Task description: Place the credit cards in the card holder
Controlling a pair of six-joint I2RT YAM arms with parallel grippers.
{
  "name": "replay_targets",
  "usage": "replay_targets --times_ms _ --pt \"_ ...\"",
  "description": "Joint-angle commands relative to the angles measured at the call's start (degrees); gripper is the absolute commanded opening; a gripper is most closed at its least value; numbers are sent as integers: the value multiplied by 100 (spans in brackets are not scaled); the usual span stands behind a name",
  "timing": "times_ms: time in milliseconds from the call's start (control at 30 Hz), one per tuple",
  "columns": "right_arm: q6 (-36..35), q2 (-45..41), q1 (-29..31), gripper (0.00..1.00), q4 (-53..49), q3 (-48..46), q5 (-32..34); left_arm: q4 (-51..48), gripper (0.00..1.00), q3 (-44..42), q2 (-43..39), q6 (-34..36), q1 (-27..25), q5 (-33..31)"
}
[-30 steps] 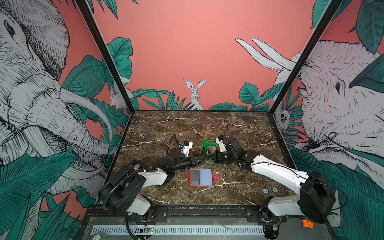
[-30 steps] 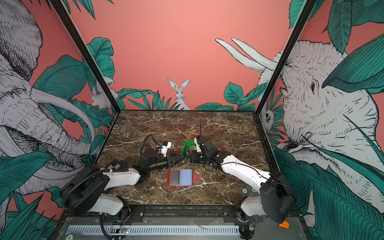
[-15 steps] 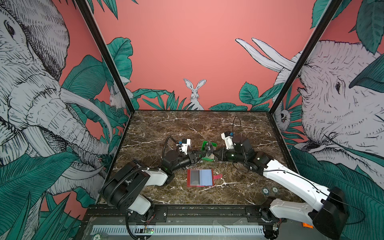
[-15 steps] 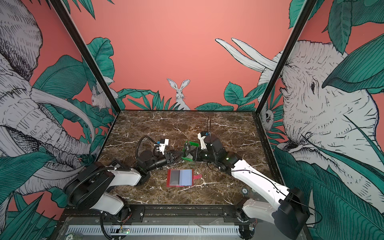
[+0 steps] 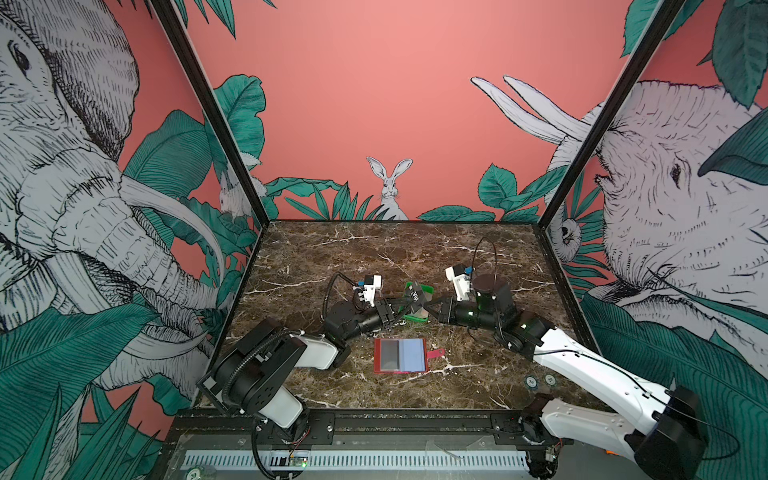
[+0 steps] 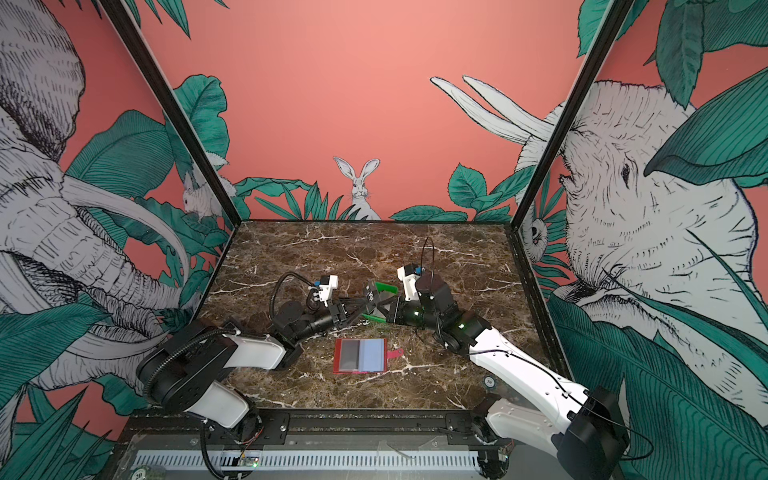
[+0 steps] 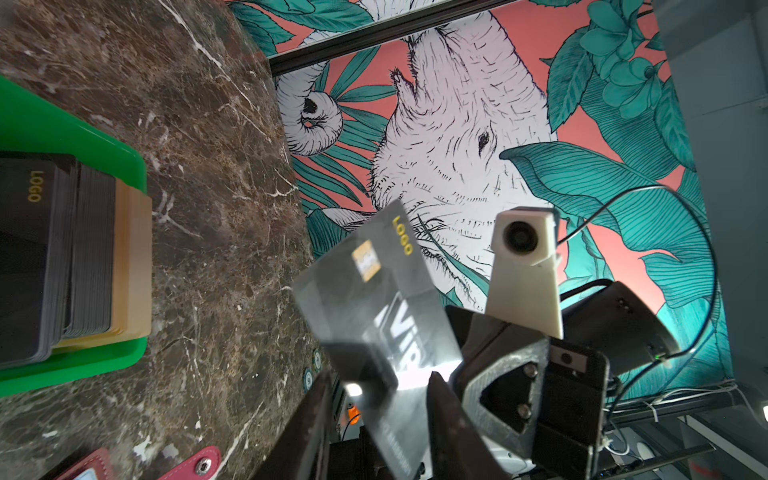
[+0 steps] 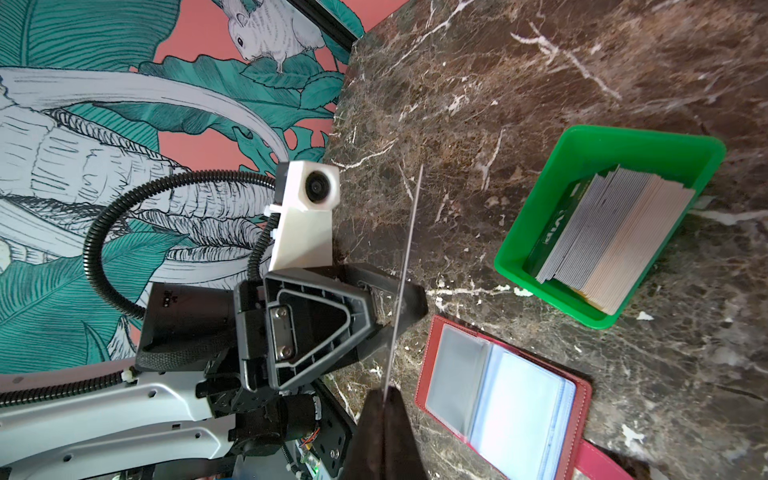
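One black VIP card (image 7: 374, 299) is held up off the marble surface (image 5: 374, 257), its faces pinched in the right claw (image 8: 384, 399), whose tips press together on it. The left claw (image 7: 380, 376) has its fingers (image 7: 316, 419) either side of the card; I cannot tell whether they touch it. More credit cards (image 8: 602, 232) stand stacked in the green tray (image 8: 602, 141) close by. The red card holder (image 5: 400, 355) lies open nearer the front.

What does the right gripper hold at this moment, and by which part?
The right gripper pinches a thin black plastic VIP card by one edge.
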Motion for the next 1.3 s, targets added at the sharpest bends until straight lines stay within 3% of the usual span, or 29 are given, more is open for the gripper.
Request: replay_targets --times_ms 0,500,567,767,1033,1267 --pt "200 -32 -19 0 553 -116 -156 368 34 119 -162 -165 -10 79" --pt "410 -141 1 0 802 -506 -83 23 7 -2 -364 -32 -5 -165" --pt "391 -178 18 5 732 -519 -24 -190 6 -13 -427 65 -7 -165" --pt "74 -407 330 16 79 -524 735 -1682 3 3 -967 704 87 42" --pt "-139 -156 1144 20 -1080 -427 2149 -3877 3 -143 -1998 1702 367 886" --pt "144 195 1480 19 -932 -732 2385 -4762 5 -717 -2833 2107 363 768"
